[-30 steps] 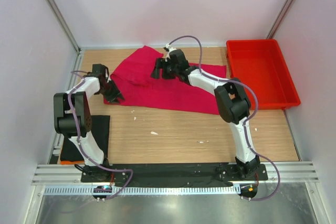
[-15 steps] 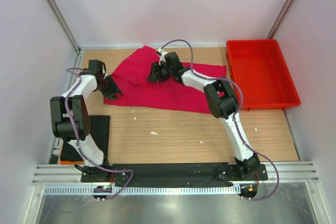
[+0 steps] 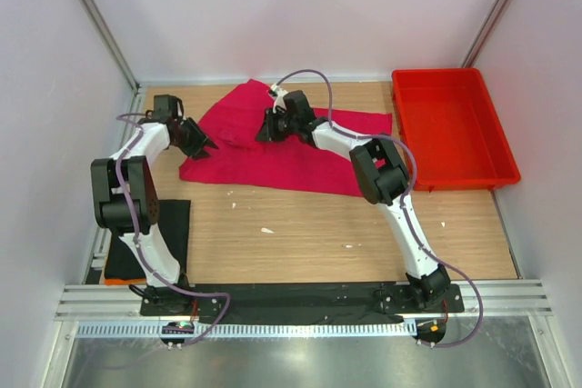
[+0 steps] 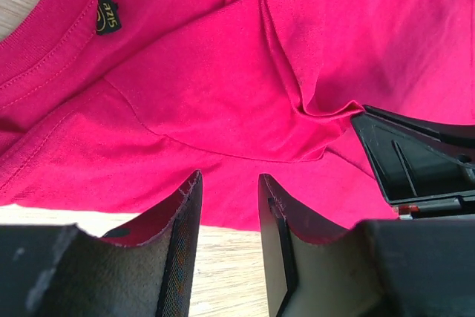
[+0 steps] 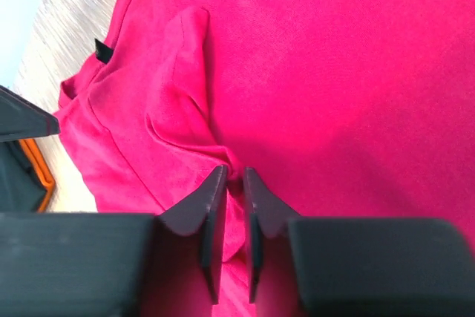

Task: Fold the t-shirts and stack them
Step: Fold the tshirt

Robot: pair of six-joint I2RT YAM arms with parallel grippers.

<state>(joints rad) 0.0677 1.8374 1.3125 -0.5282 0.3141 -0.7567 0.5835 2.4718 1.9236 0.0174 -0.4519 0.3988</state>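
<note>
Pink shirt [image 3: 300, 156] lies spread on the far half of the table [image 3: 318, 233], its long axis running left to right and its collar end toward the left. Both grippers work that left part. The right gripper [image 3: 262, 131] is the one nearer the shirt's middle. Its arm stretches far forward and leftward over the cloth, and its fingers are almost together on a raised ridge of fabric, which bunches up to the tips in the right wrist view [image 5: 234, 176]; it appears pinched. The left gripper [image 3: 207, 145] sits at the shirt's left edge, its arm reaching forward with the wrist turned right, toward the other gripper. Its fingers stand partly apart with the cloth's edge lying between them, and nothing looks clamped [image 4: 228, 183]. From there the shirt extends away to the right. The black shirt [image 3: 173, 220] lies well apart, at the near left beside the left arm's base
</note>
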